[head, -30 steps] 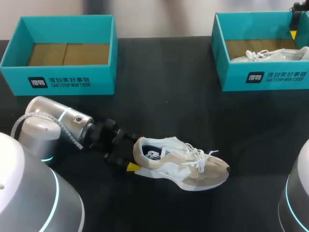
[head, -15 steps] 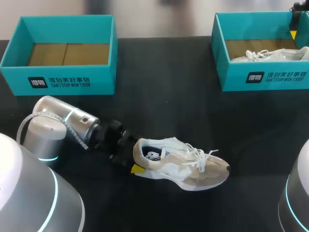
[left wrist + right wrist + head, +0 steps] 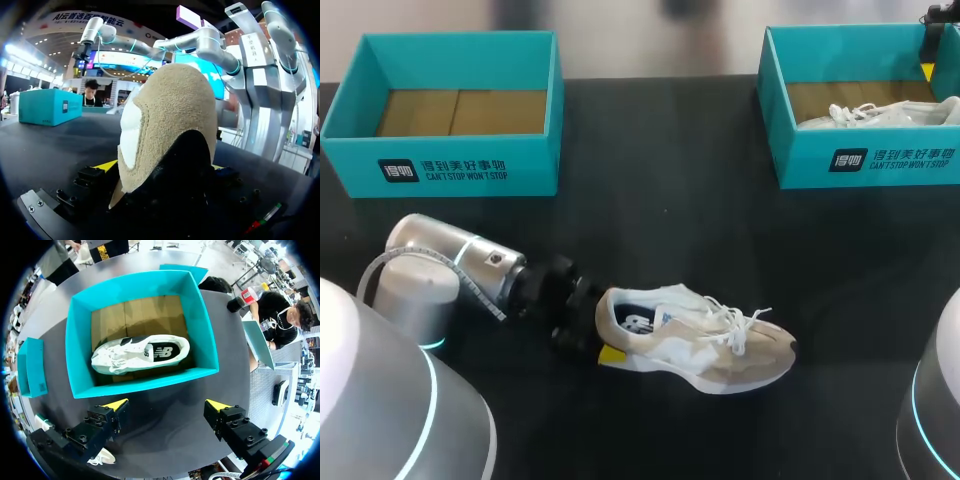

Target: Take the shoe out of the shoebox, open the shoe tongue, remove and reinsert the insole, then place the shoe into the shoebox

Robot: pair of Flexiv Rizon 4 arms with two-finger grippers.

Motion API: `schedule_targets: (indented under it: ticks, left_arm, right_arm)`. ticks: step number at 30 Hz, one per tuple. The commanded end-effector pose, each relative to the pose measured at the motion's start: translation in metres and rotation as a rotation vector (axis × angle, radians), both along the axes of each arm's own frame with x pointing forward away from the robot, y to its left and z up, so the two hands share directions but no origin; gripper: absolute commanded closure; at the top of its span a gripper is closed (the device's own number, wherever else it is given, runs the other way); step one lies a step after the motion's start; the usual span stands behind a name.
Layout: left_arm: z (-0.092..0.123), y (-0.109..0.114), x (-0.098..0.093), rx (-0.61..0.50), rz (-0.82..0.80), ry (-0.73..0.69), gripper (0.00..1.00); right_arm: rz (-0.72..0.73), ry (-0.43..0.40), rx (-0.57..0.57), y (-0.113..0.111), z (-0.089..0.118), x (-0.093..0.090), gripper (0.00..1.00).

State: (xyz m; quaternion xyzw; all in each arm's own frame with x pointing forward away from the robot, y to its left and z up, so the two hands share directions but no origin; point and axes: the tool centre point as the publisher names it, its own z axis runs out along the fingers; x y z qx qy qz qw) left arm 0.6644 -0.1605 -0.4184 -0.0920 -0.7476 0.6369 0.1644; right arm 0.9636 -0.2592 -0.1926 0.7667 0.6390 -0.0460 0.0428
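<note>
A beige and white sneaker (image 3: 705, 345) sits upright on the black table, toe to the right. My left gripper (image 3: 600, 328) stands open around its heel, one yellow fingertip (image 3: 610, 355) showing under the sole. In the left wrist view the tan heel (image 3: 170, 115) fills the space between the fingers of the left gripper (image 3: 162, 167). My right gripper (image 3: 167, 410) hangs open above the right teal shoebox (image 3: 205, 335), which holds a white sneaker (image 3: 140, 354). In the head view the right gripper (image 3: 928, 50) shows only at that shoebox's (image 3: 865, 160) far corner.
A second teal shoebox (image 3: 450, 165) stands at the back left, showing only its cardboard floor. The white sneaker (image 3: 880, 112) lies along the right box's floor. A teal lid (image 3: 31, 367) lies beside the right box.
My left arm has slid slightly forward and nearer, bringing its fingers further around the heel. The beige sneaker has barely shifted. The right arm has stayed in place.
</note>
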Motion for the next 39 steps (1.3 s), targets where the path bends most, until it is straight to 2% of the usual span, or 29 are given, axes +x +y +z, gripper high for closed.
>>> schedule_targets:
  ticks: [1, 11, 20, 21, 22, 23, 39]
  left_arm:
    - [0.003, -0.003, -0.007, 0.007, 0.022, -0.006, 0.0]
    - [-0.002, -0.016, -0.009, 0.006, 0.054, 0.006, 0.0]
    - [-0.005, -0.015, -0.007, -0.002, 0.087, -0.002, 0.0]
    - [-0.005, -0.014, -0.007, -0.004, 0.091, -0.005, 0.29]
    - [-0.004, -0.013, -0.007, -0.006, 0.095, -0.01, 0.68]
    - [-0.003, -0.013, -0.006, -0.006, 0.098, -0.014, 1.0]
    - [-0.002, 0.008, 0.009, -0.02, 0.201, -0.016, 1.0]
  right_arm:
    - [0.0, -0.001, -0.001, 0.0, 0.0, 0.0, 0.0]
    - [0.0, -0.001, -0.001, 0.0, 0.0, 0.0, 0.0]
    - [0.0, -0.001, -0.001, 0.0, 0.0, 0.0, 0.0]
    - [0.0, -0.001, -0.001, 0.0, 0.0, 0.0, 0.0]
    - [0.0, -0.001, -0.001, 0.0, 0.0, 0.0, 0.0]
    - [0.0, -0.001, -0.001, 0.0, 0.0, 0.0, 0.0]
    - [0.0, -0.001, -0.001, 0.0, 0.0, 0.0, 0.0]
